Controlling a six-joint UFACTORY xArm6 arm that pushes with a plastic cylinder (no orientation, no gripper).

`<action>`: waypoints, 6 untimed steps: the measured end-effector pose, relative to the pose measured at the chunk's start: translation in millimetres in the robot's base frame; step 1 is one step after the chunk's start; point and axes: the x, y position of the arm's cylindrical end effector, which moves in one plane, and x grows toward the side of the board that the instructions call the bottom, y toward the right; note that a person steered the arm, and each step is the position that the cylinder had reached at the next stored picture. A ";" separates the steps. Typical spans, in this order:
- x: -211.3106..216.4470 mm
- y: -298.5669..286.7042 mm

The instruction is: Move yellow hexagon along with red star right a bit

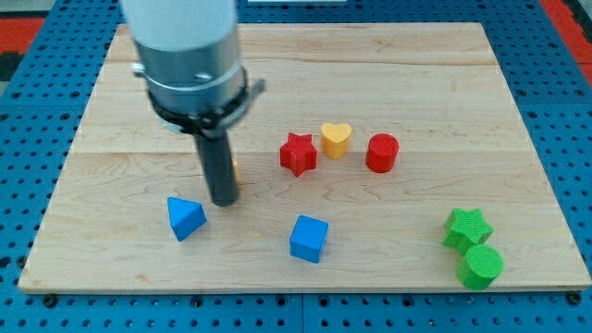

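My desk (388,74) is a pale wooden board filling most of the view, lying on a blue pegboard (28,111). The arm's grey housing (185,55) comes in from 11 o'clock, and the dark rod (220,166) drops from it. My tip (223,201) sits on the wood left of centre. This rig has no fingers, so there is nothing to spread or pinch.

A sliver of yellow-orange shows at the rod's 3 o'clock edge, touching it; this looks like the yellow hexagon (235,169), though its shape is almost wholly hidden behind the rod. The red star (298,153) lies at 3 o'clock from the rod, apart from it. Just at the star's 2 o'clock is the yellow heart (336,140), nearly touching it, and the red cylinder (381,153) is near at the heart's 4 o'clock.

The blue triangular block (185,217) lies at 7 o'clock from my tip, close by. The blue cube (308,238) lies at 4 o'clock from my tip. Far off at 4 o'clock on the desk, the green star (466,228) touches the green cylinder (481,265) below it.
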 end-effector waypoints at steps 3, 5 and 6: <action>-50.5 -19.7; -45.7 75.6; -39.2 23.8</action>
